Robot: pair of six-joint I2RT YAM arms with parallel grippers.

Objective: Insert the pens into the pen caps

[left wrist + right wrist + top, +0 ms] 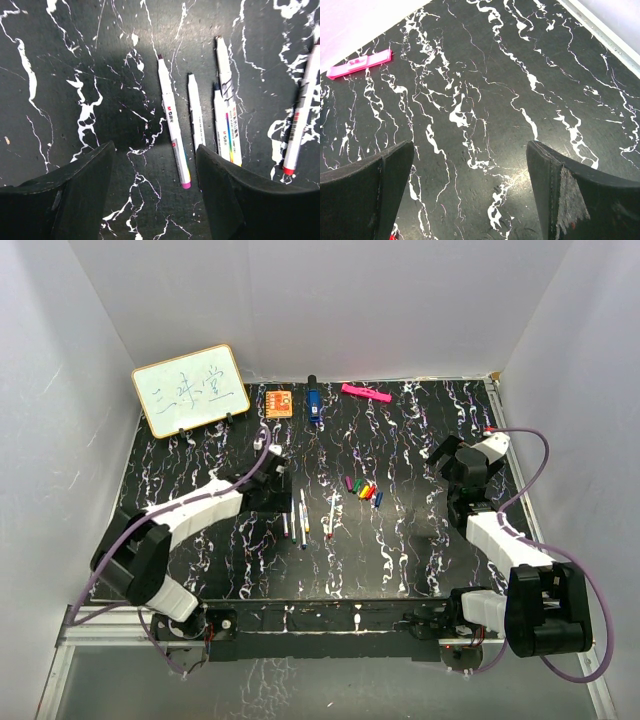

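Left gripper point(154, 147) is hanging partly open with nothing in it, just above the black marbled table point(75, 75). The pens point(172, 135) are lying side by side on the table right in front of it. A red-ended pen point(300, 115) is sitting a bit apart, off to the right. Right gripper point(470, 145) is gaping open and empty too, hovering over the table well away from the pens. The pen caps point(362, 490) are sitting in a colourful little heap between the two arms, near the pens but not touching them. A pink bar point(360, 63) is lying near the back edge.
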